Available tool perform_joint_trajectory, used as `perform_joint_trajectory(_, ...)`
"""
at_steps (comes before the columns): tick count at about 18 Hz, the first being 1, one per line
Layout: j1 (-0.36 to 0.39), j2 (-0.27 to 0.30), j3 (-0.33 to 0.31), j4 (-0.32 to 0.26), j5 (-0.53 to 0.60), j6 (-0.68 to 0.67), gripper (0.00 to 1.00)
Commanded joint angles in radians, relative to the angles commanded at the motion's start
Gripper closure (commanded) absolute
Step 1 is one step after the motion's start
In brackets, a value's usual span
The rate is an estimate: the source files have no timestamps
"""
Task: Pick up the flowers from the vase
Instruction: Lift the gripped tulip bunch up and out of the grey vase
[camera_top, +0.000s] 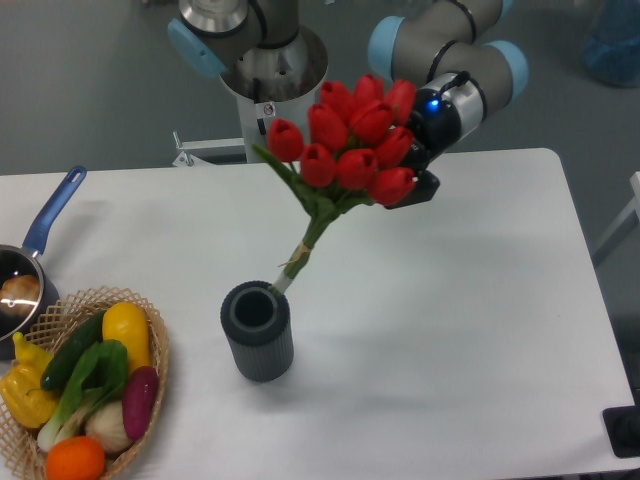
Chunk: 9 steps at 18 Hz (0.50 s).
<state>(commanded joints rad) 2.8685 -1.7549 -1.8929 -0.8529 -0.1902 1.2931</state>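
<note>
One bunch of flowers (345, 150) was in the upper middle of the frame. I could count about ten red buds, packed close together, with green leaves under them and one tied bundle of stems going down to the left. The bunch was tilted, with the heads to the upper right and the stem end to the lower left. The end of the stems was just at the upper right edge of the vase (258, 331), and I could not tell if it was touching the rim or was a little above it.

There was one vase, dark grey with ribs, standing upright on the white table (460, 330), in the lower middle of the frame, left of centre. Its opening looked dark.

The gripper (410, 185) was right behind the buds on their right side, at the end of the one grey arm (455, 55) with light blue joints. A small blue light was on near the wrist. The buds hid most of the fingers, so I could not tell for sure if they were pressed on the bunch, but the flowers were up in the air against the gripper.

At the left edge was one steel saucepan (18, 290) with a blue handle. In the lower left corner was one wicker basket (160, 350) with about seven vegetables in yellow, green, purple, white and orange.
</note>
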Motion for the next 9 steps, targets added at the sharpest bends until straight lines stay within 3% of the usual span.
perform_joint_trajectory(9, 0.041, -0.02, 0.005, 0.006, 0.006, 0.011, 0.58)
